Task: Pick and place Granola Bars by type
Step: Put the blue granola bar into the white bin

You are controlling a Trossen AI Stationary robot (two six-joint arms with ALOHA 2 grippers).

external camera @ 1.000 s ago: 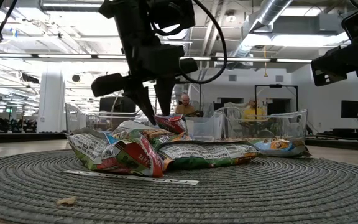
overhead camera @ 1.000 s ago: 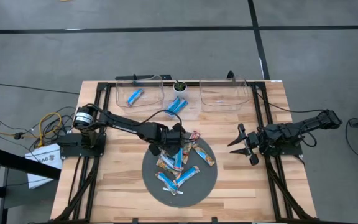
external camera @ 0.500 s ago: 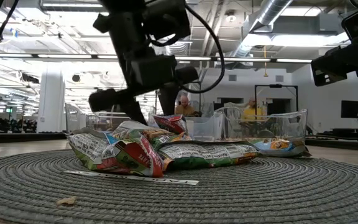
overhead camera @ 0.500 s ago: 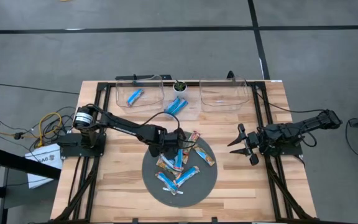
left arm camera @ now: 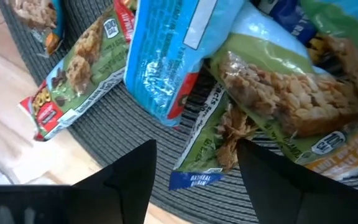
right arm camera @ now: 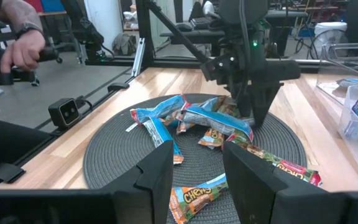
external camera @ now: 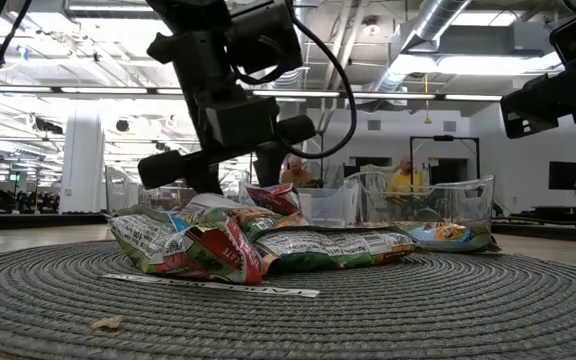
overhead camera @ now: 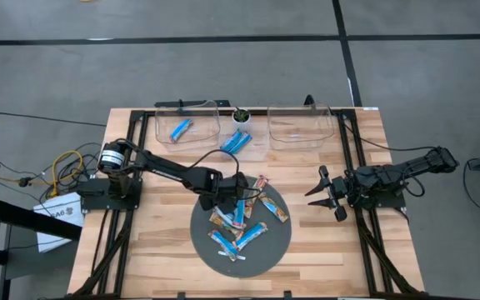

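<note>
The left tool (overhead camera: 227,198) hangs low over the pile of Granola Bars (overhead camera: 242,218) on the round mat (overhead camera: 277,246), at the mat's eleven o'clock edge. Its fingers (left arm camera: 124,182) stand spread apart, empty, straddling a blue bar (left arm camera: 166,59) and a green-wrapped one (left arm camera: 213,146) (the wrist view shows both between them). This looks like the reach-and-grasp step: next, settle on one bar, close, then carry it toward twelve o'clock, to a clear bin (overhead camera: 187,127) already holding a blue bar. The right tool (overhead camera: 327,193) waits open at the tabletop's (overhead camera: 148,242) three o'clock.
</note>
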